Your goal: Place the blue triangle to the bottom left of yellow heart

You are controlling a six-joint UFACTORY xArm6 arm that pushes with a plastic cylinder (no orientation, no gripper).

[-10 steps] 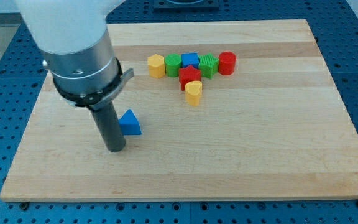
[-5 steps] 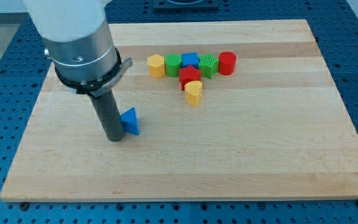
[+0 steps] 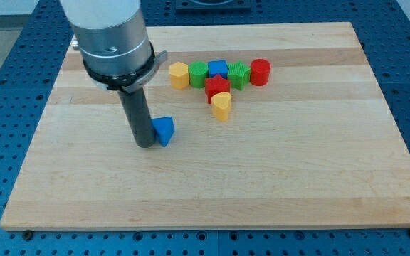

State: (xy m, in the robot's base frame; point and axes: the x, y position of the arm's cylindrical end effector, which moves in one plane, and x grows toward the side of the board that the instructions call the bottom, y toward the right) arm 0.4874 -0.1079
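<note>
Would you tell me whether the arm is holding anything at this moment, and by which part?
Nothing is held. My tip only presses against the blue triangle on its side toward the view's left.

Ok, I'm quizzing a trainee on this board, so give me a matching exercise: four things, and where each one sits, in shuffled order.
Things:
1. blue triangle
2. yellow heart
3. red cylinder
4. my tip

Places:
A. at the view's right end of the top row
B. against the blue triangle's left side
C. just below the red block, under the row
D. down and left of the cluster, apart from it

Pairs: 1-D, 2-C, 3-A, 4-B
</note>
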